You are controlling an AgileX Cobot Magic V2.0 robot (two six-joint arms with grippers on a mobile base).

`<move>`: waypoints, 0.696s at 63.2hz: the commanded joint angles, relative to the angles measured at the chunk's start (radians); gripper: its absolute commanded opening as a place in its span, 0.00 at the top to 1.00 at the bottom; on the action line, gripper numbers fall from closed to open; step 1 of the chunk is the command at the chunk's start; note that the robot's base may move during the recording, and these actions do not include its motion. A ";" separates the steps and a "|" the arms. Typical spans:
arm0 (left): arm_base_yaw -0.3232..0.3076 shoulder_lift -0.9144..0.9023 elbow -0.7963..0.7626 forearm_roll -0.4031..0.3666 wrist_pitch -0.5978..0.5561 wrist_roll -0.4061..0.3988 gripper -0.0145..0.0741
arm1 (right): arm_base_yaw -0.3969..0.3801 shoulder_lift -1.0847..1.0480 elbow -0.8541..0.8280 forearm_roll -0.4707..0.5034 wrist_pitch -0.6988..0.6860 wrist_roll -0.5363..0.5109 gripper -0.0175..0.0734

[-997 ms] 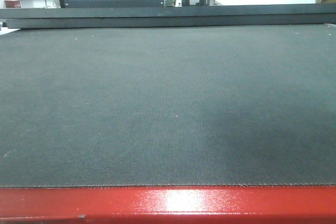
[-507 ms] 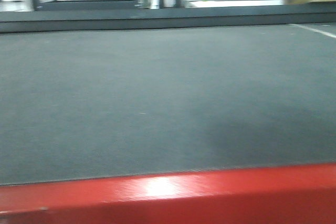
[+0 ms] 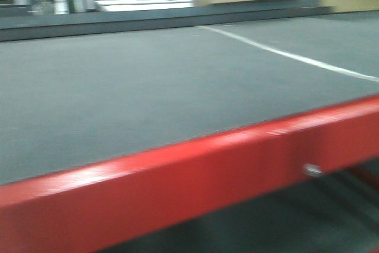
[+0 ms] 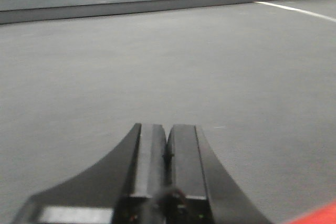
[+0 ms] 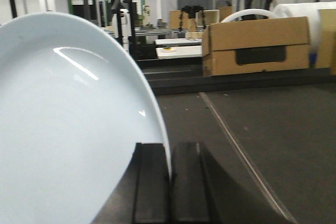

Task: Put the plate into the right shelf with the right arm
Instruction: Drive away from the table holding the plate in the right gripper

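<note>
On the left, the left gripper [image 4: 167, 166] is shut tight with nothing in it, low over the grey worktop [image 4: 157, 66]. In the front view, the worktop's red edge [image 3: 195, 176] was flat across the picture a moment ago. Now it slants, and a white line [image 3: 296, 57] on the mat has come into sight on the right. The picture is blurry too. I think the whole robot is turning to the right, most likely to face the right shelf. The shelf does not show in any picture yet. On the right, the right gripper [image 5: 169, 171] pinches the plate [image 5: 68, 129] by its rim. The plate stands up on its edge in the air. A brown cardboard box [image 5: 254, 45] sits far behind it. The plate is not put away yet; the turn has to finish first.
</note>
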 commanded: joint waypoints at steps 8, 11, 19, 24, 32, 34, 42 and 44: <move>-0.002 -0.011 0.008 -0.004 -0.085 -0.002 0.89 | -0.005 0.009 -0.030 -0.017 -0.100 -0.006 0.75; -0.002 -0.011 0.008 -0.004 -0.085 -0.002 0.89 | -0.005 0.009 -0.030 -0.017 -0.100 -0.006 0.75; -0.002 -0.011 0.008 -0.004 -0.085 -0.002 0.89 | -0.005 0.009 -0.030 -0.017 -0.100 -0.006 0.75; -0.002 -0.011 0.008 -0.004 -0.085 -0.002 0.89 | -0.005 0.009 -0.030 -0.017 -0.100 -0.006 0.75; -0.002 -0.011 0.008 -0.004 -0.085 -0.002 0.89 | -0.005 0.009 -0.030 -0.017 -0.100 -0.006 0.75; -0.002 -0.011 0.008 -0.004 -0.085 -0.002 0.89 | -0.005 0.009 -0.030 -0.017 -0.100 -0.006 0.75; -0.002 -0.011 0.008 -0.004 -0.085 -0.002 0.89 | -0.005 0.009 -0.030 -0.017 -0.100 -0.006 0.75; -0.002 -0.011 0.008 -0.004 -0.085 -0.002 0.89 | -0.005 0.009 -0.030 -0.017 -0.100 -0.006 0.75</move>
